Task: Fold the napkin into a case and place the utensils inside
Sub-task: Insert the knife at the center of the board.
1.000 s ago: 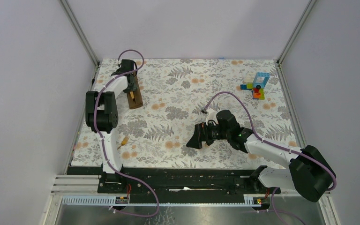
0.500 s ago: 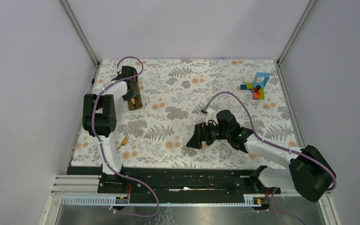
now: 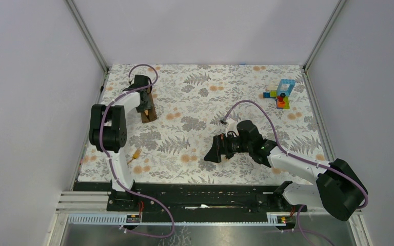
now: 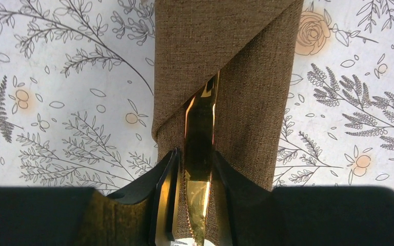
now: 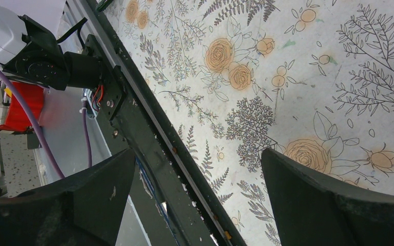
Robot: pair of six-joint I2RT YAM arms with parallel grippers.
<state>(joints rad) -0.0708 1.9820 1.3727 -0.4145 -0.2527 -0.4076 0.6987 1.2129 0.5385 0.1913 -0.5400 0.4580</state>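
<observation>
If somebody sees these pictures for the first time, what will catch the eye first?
Probably the shiny golden utensil, partly inside the folded brown napkin at the far left of the table, lying between the fingers of the left gripper. Next, the colourful toy blocks at the far right, and the right gripper, wide open over the middle.

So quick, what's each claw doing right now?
Left gripper: fingers either side of a gold utensil tucked into the folded napkin; grip cannot be told.
Right gripper: open, holding nothing.
</observation>
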